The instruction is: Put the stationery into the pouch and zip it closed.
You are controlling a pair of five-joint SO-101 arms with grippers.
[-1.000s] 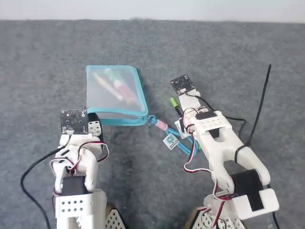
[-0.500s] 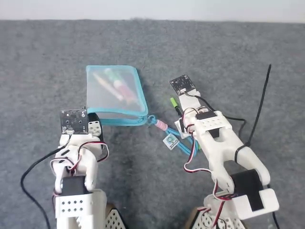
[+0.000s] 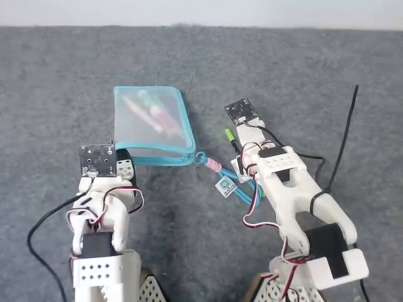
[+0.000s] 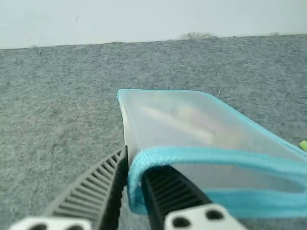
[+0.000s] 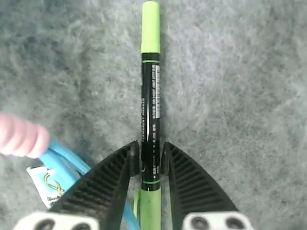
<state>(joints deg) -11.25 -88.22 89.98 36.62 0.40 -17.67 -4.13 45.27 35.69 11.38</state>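
Note:
A translucent pouch (image 3: 151,123) with a teal zip edge lies on the grey mat, with several pens visible inside it. My left gripper (image 4: 135,187) is shut on the pouch's (image 4: 192,127) near teal corner; from above, that gripper (image 3: 123,161) sits at the pouch's front-left corner. A black marker with lime-green ends (image 5: 150,91) lies on the mat, and my right gripper (image 5: 149,160) is shut on its barrel. In the high view the marker's green tip (image 3: 230,136) pokes out ahead of the right gripper (image 3: 238,155), to the right of the pouch.
A pink zipper charm (image 3: 214,165) hangs off the pouch's front-right corner, with a blue strap (image 3: 247,190) and a small white tag (image 3: 225,186) trailing under the right arm. A black cable (image 3: 343,141) runs along the right side of the mat.

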